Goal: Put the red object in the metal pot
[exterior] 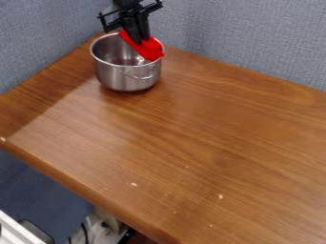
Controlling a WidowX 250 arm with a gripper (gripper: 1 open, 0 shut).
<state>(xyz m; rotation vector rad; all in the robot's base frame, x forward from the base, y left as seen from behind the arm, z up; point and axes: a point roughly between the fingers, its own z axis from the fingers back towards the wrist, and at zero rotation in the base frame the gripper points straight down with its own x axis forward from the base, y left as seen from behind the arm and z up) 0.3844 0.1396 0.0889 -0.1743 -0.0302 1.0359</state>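
Gripper pointing down, clamped on red object slanting over metal pot rim; wooden table beneath.

**No readable text**

Nothing legible anywhere in the camera view: no labels, brands, numbers or signs. Checked around the metal pot: its steel wall is plain, with no stamp or marking that can be made out. The red object at the pot's rim carries no print. The wooden table under the pot shows only grain and a few pale specks, not characters. The grey wall behind the pot is blank.
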